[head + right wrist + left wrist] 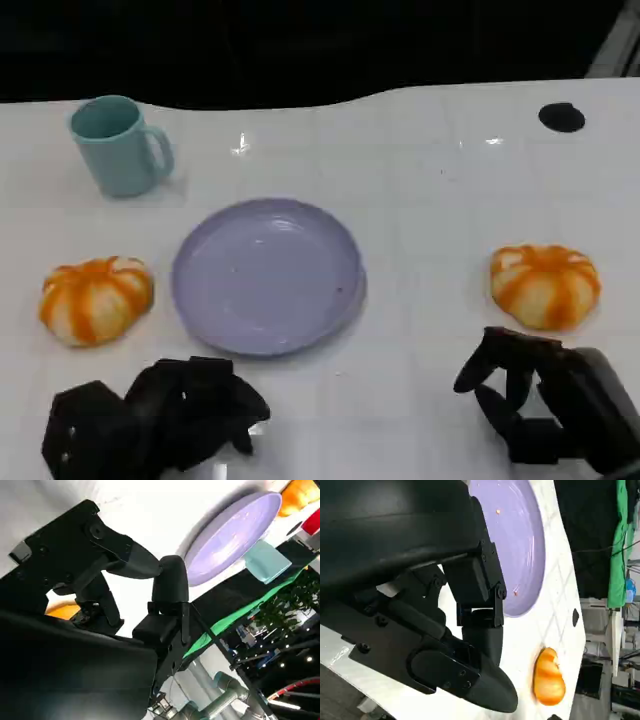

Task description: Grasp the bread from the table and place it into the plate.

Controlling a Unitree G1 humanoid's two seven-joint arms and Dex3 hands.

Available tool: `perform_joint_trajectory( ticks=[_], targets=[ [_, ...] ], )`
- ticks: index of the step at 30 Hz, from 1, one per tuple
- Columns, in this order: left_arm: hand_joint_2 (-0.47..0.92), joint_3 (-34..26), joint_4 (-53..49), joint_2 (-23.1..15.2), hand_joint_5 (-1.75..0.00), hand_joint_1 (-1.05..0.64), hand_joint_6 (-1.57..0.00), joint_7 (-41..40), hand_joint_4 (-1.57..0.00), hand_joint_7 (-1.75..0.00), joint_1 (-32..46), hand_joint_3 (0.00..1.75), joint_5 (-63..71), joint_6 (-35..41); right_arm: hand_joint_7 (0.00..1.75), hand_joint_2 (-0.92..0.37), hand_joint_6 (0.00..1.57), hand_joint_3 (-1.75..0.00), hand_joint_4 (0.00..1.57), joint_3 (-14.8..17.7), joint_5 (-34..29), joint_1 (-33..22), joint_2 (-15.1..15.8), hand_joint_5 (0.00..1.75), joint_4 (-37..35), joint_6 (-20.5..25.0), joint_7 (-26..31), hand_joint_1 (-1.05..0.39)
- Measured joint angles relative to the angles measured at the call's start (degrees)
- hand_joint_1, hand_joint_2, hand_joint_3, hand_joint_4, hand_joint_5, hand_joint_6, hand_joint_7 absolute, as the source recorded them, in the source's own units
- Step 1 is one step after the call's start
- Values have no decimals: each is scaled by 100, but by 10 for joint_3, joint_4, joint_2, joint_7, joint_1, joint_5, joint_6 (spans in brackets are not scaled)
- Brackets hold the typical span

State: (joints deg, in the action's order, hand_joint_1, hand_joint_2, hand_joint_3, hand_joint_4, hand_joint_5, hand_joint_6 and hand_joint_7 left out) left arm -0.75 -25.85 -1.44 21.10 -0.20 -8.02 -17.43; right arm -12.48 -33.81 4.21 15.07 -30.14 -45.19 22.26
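Head view: the left hand [160, 415] lay near the worktop's [420, 190] front edge with fingers curled inward, apparently holding nothing. The right hand [545, 395], fingers closed and empty, sat just before the right bread [545, 285]. The left bread [95, 299] lay beside the lilac plate [267, 275]; a teal mug [118, 146] stood behind.

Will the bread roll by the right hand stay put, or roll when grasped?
The bread roll looks domed with a flat underside, so it probably sits steady. Its ridged crust should grip well. It is likely soft, so the right hand may dent it.
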Motion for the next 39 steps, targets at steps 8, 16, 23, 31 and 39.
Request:
perform_joint_trajectory(
  ticks=[8, 16, 23, 31, 39],
  targets=[
    [84, 1, -3, 0, -152, -105, -133, 0, -88, -71, 0, 1, 1, -5, 144, -48, 72, -108, 84, 0, -2, 0, 0, 175, 0, 0, 0, -35],
    [83, 1, -5, 0, -152, -105, -133, 0, -89, -71, -2, 0, 1, -6, 144, -49, 73, -109, 84, 0, -1, 0, 0, 175, 0, 0, 0, -35],
    [83, 1, -5, 0, -152, -105, -133, 0, -89, -72, -2, 0, 1, -6, 144, -48, 73, -109, 85, 0, -2, 0, 0, 175, 0, 0, 0, -35],
    [83, 1, -6, 0, -152, -105, -134, 0, -90, -73, -2, 0, 1, -7, 75, -62, 88, -77, 78, 3, -2, 0, 0, 142, 0, -1, 12, -33],
    [83, 1, -7, 0, -152, -105, -133, 0, -90, -72, -2, 0, 0, -7, 3, -92, 64, -18, 45, 5, -36, 21, 19, 46, 4, 17, 37, -46]
  ],
)
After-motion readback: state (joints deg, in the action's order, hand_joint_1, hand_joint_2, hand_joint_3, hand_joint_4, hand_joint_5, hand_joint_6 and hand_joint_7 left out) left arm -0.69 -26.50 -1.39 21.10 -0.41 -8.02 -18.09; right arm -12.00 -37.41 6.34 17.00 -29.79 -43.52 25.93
